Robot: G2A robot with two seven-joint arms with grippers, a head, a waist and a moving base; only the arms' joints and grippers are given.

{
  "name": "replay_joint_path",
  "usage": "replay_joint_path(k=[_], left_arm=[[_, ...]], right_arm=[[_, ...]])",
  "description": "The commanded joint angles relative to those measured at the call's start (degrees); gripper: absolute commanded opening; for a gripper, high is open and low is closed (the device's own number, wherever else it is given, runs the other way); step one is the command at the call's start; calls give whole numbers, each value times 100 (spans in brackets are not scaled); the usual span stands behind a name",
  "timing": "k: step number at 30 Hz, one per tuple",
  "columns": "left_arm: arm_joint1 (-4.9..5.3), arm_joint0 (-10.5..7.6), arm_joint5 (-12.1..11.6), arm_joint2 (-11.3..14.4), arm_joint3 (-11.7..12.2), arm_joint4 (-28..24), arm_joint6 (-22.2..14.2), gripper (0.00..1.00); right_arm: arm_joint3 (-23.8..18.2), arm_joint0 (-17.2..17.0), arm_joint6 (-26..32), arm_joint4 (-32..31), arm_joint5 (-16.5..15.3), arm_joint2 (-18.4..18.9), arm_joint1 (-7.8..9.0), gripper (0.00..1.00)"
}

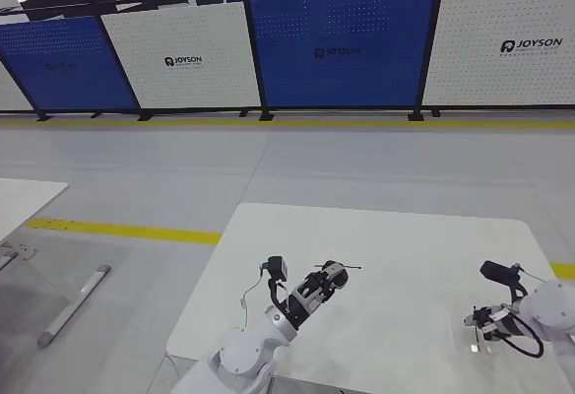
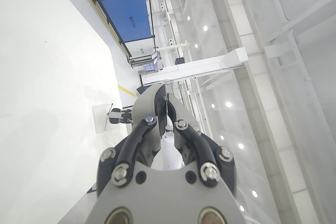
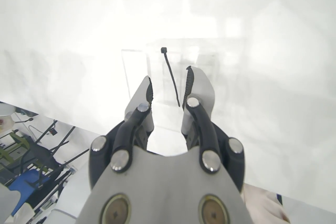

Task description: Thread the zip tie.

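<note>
My left gripper (image 1: 329,276) is above the middle of the white table (image 1: 396,236), shut on a thin black zip tie (image 1: 352,267) that sticks out level on both sides of the fingers. In the left wrist view the fingers (image 2: 160,100) are pressed together. My right gripper (image 3: 168,73) stands open over a clear tray (image 3: 126,70) near the table's right front. A second black zip tie (image 3: 172,78) lies in that tray between the open fingers, head end away from the wrist. From above, the right gripper (image 1: 479,318) sits at the tray (image 1: 473,345).
The left wrist view also shows the right gripper (image 2: 116,116) and the clear tray (image 2: 99,120) farther off. The table's front edge runs close behind both arms. Blue and white partition panels (image 1: 337,49) stand across the floor beyond the table.
</note>
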Motion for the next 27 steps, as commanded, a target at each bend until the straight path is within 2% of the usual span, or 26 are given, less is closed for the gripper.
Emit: replay_joint_path(k=[1, 15, 18, 20, 27], left_arm=[[0, 0, 0, 0, 0, 0, 0, 0], [0, 0, 0, 0, 0, 0, 0, 0], [0, 0, 0, 0, 0, 0, 0, 0], [0, 0, 0, 0, 0, 0, 0, 0], [0, 0, 0, 0, 0, 0, 0, 0]], right_arm=[[79, 56, 0, -75, 0, -47, -46, 31], [481, 325, 0, -339, 0, -257, -307, 24], [558, 373, 0, -369, 0, -293, -345, 15], [586, 383, 0, -386, 0, -300, -361, 0], [394, 224, 0, -508, 0, -144, -353, 0]])
